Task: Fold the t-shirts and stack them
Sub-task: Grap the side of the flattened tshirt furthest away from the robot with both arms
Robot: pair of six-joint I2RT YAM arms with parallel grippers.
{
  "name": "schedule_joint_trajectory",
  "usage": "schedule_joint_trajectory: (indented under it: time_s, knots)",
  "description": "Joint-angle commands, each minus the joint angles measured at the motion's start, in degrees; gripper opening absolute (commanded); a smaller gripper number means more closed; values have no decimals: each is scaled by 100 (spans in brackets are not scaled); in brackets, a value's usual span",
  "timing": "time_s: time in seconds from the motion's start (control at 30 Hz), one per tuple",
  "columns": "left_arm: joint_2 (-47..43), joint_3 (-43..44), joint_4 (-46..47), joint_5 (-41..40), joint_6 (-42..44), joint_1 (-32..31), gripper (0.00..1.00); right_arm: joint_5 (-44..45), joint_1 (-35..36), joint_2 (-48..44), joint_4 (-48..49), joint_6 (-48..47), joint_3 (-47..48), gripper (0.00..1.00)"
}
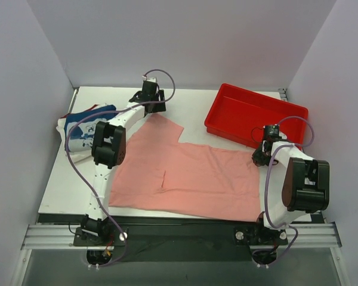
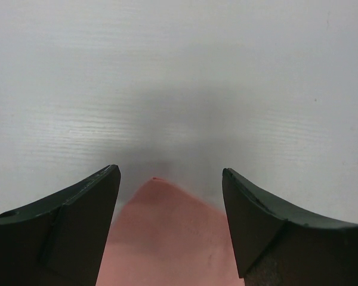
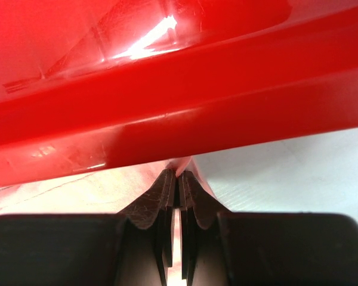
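The salmon-pink t-shirt (image 1: pixel 191 176) lies spread flat across the table's middle. My left gripper (image 1: pixel 148 101) is open at the shirt's far left corner; in the left wrist view that pink corner (image 2: pixel 167 238) lies between the two dark fingers (image 2: pixel 77 226), untouched. My right gripper (image 1: pixel 259 156) is shut on the shirt's far right corner, right beside the red tray; the right wrist view shows pink cloth (image 3: pixel 182 167) pinched between the closed fingertips (image 3: pixel 161 196). The navy blue printed shirt (image 1: pixel 86 128) lies folded at the table's left edge with white cloth beneath it.
The red plastic tray (image 1: pixel 256 113) stands at the back right, its wall (image 3: pixel 179 113) filling the right wrist view just ahead of my fingers. Grey walls enclose the table on three sides. The left arm's body (image 1: pixel 110 143) lies over the shirt's left part.
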Motion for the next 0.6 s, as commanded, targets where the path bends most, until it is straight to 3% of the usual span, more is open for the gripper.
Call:
schedule_joint_trajectory:
  time_s: [0.0,0.1,0.43,0.57]
  knots:
    - [394,812,-691,-170,192,46,79,-47,-29,-98,-175,-82,2,1]
    - [579,1200,-964,-259,210,55,75,-47,-29,-98,-166,-82,10,1]
    - [527,999,-920,-180,289,46,59,-38,-29,-63,-166,-82,37,1]
    - [597,1033,-903,-153,385,46,34,-38,-29,-81,-175,-73,19,1]
